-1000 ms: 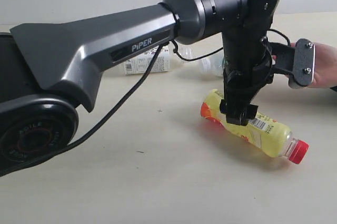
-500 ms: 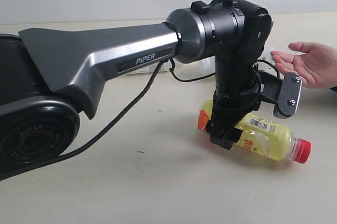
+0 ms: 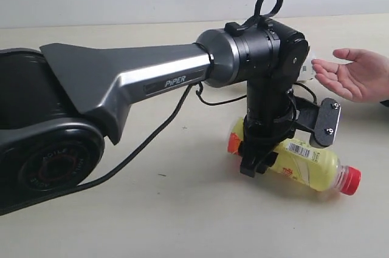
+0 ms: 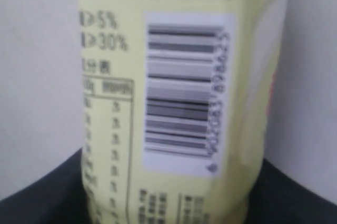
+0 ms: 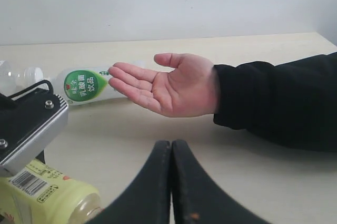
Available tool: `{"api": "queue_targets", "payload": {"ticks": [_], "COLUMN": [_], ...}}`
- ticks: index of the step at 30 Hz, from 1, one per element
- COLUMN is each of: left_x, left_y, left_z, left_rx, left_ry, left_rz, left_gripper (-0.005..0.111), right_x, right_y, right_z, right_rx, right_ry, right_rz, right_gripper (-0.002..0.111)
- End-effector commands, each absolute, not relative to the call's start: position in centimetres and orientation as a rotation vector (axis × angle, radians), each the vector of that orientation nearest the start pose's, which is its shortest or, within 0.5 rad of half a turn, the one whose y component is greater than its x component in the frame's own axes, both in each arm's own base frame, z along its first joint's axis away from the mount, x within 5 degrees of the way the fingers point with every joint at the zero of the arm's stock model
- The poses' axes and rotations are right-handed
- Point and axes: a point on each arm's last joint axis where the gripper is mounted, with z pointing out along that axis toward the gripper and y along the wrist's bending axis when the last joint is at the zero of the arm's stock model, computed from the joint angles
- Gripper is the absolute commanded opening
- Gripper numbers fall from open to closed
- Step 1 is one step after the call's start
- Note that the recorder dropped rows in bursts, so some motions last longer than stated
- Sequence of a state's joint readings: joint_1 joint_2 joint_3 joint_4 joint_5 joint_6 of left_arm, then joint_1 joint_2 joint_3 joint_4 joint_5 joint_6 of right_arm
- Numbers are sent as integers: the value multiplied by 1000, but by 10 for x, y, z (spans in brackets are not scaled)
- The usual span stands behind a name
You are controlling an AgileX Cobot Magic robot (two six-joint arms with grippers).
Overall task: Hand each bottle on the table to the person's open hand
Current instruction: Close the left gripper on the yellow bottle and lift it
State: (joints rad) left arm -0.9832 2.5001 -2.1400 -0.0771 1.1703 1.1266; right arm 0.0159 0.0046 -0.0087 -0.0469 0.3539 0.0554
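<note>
Left gripper (image 3: 255, 166) astride the yellow bottle (image 3: 307, 159) lying on the table (image 3: 152, 221) — pinching or not, I cannot tell; right gripper (image 5: 171, 153) has its jaws pressed together. I'd grip mid-body, then lift level toward the open hand (image 3: 355, 76).

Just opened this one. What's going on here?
The left end effector is down astride the yellow bottle, which lies on its side on the table. Whether the grip is firm yet cannot be told. A person's open hand is held out palm-up on the right of the exterior view, with nothing in it. The right end effector is shut and holds nothing. A bottle with a white-green label lies on the table behind the hand.
</note>
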Motion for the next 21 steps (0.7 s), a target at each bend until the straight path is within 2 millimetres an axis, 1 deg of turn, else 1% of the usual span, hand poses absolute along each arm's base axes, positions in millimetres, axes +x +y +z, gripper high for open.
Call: {"api": "queue_targets", "payload": {"ticks": [1, 4, 6, 7, 8, 10, 11, 12, 13, 15, 17, 18, 21], "left_x": [275, 275, 275, 276, 277, 280, 281, 283, 284, 286, 286, 286, 285], "left_y": [-426, -426, -426, -427, -429, -433, -435, -438, -440, -443, -445, -446, -447], "left_z": [151, 169, 185, 204, 212, 234, 246, 260, 267, 277, 280, 281, 281], "left_rx": [-2815, -2761, -2707, -2628, -2582, -2422, -2295, -2083, -1982, -1715, -1495, -1420, -1330], "left_ry": [-1760, -1909, -2066, -2288, -2403, -2707, -2884, -3098, -3185, -3327, -3385, -3394, -3387], "left_rz": [74, 91, 119, 172, 208, 346, 462, 639, 745, 944, 1081, 1129, 1183], "left_gripper": [2, 0, 0, 0, 0, 0, 0, 0, 0, 0, 0, 0, 0], "right_x": [53, 53, 53, 53, 53, 53, 53, 53, 53, 53, 53, 53, 53], "right_y": [-1, -1, -1, -1, -1, -1, -1, -1, -1, -1, -1, -1, -1], "right_z": [184, 184, 183, 183, 183, 183, 183, 183, 183, 183, 183, 183, 183], "right_rx": [7, 7, 7, 7, 7, 6, 6, 6, 6, 6, 6, 6, 6], "right_ry": [1824, 1823, 1828, 1828, 1828, 1828, 1828, 1828, 1828, 1828, 1828, 1828, 1828], "right_rz": [-3, -3, -4, -4, -4, -5, -5, -5, -5, -5, -5, -5, -5], "right_gripper": [0, 0, 0, 0, 0, 0, 0, 0, 0, 0, 0, 0, 0]}}
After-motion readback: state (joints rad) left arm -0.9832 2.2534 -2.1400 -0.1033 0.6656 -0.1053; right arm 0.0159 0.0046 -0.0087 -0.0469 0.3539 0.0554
